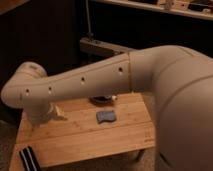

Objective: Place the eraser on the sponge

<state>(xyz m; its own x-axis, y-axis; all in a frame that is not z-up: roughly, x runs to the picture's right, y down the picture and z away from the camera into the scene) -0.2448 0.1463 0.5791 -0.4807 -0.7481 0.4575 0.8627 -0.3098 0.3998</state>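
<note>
At the front-left corner of the table (pixel 90 142), the eraser (pixel 29 159) is seen lying, well apart from the sponge (pixel 106 116) near the middle. Over the table's left side, the gripper (pixel 52 115) is seen released, with nothing grasped.

Black pale-striped eraser (pixel 29 159) flat at the wooden table's (pixel 90 142) front-left corner, wavy blue-grey sponge (pixel 105 116) flat mid-table, well apart, gripper (pixel 54 116) above the left side
</note>
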